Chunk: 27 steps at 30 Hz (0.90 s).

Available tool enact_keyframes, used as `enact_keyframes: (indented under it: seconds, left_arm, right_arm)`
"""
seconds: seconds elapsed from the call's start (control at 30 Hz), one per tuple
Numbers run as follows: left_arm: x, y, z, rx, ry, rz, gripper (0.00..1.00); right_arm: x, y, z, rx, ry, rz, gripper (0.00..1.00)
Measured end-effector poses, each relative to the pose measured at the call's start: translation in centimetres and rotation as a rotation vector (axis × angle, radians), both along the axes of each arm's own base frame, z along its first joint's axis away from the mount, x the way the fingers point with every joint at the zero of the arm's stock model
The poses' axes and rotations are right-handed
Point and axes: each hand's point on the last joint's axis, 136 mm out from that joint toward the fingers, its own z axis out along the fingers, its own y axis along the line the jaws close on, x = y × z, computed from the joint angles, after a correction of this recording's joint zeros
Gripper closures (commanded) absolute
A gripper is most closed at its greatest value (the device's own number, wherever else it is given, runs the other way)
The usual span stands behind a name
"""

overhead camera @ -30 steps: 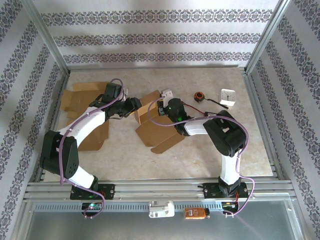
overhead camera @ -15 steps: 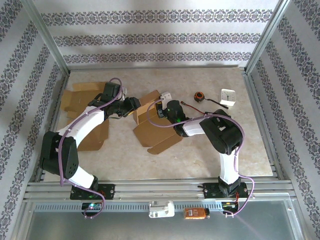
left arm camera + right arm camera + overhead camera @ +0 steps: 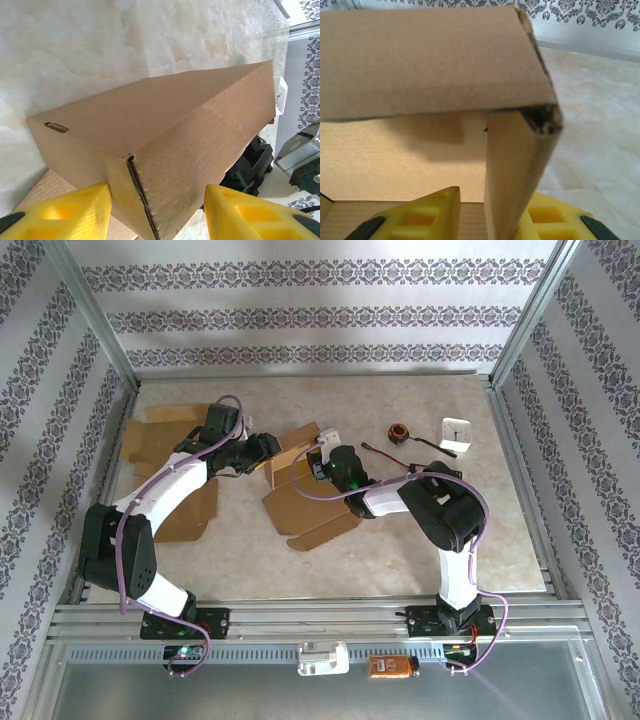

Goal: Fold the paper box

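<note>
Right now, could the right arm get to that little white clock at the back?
Probably, once it backs off: its tool straddles an edge of the paper box. The white clock stands apart on open table to that arm's right.

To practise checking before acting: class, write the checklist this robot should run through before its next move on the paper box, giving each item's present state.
1. Left gripper straddles a corner of the paper box: ok.
2. Left gripper firmly gripping that corner: cannot tell.
3. Right gripper has the upright wall between its fingers: ok.
4. Right gripper clamped on that wall: not ok, there is a gap on one side.
5. Top flap bent over above the wall: ok.
6. Clock stands apart from the box: ok.
</note>
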Motion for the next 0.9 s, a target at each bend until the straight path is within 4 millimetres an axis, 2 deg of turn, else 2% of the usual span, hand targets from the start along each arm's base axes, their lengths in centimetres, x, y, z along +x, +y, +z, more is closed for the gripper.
enact_keyframes:
  seconds: [0.13, 0.27, 0.43, 0.53, 0.6, 0.73, 0.8, 0.9]
  left_arm:
    - [0.1, 0.2, 0.1, 0.002, -0.003, 0.007, 0.48]
    - [0.1, 0.3, 0.4, 0.001, -0.012, 0.011, 0.48]
    - [-0.1, 0.2, 1.2, -0.016, -0.023, 0.005, 0.34]
    - [-0.6, 0.2, 2.7, -0.024, -0.057, -0.002, 0.23]
    - [-1.1, 0.4, 4.1, -0.02, -0.095, -0.009, 0.2]
    - [-2.2, 1.6, 8.8, 0.017, -0.259, -0.004, 0.18]
    - [-2.9, 2.5, 11.4, 0.053, -0.36, 0.008, 0.17]
    - [-3.8, 4.1, 14.4, 0.126, -0.493, 0.037, 0.19]
  right_arm:
    - [0.5, -0.1, 0.0, -0.001, 0.0, -0.021, 0.91]
    - [0.5, -0.1, 0.0, 0.008, 0.004, -0.025, 0.95]
    - [-0.3, -0.4, 0.0, 0.0, -0.002, -0.015, 0.98]
    - [-2.0, -0.8, 0.2, -0.051, -0.003, 0.024, 0.98]
    - [-3.3, -1.1, 0.6, -0.097, -0.007, 0.072, 0.98]
    - [-5.2, -2.4, 3.4, -0.211, -0.054, 0.208, 0.98]
    - [-5.4, -3.5, 5.8, -0.28, -0.1, 0.258, 0.99]
    - [-4.8, -5.0, 10.4, -0.425, -0.203, 0.322, 0.99]
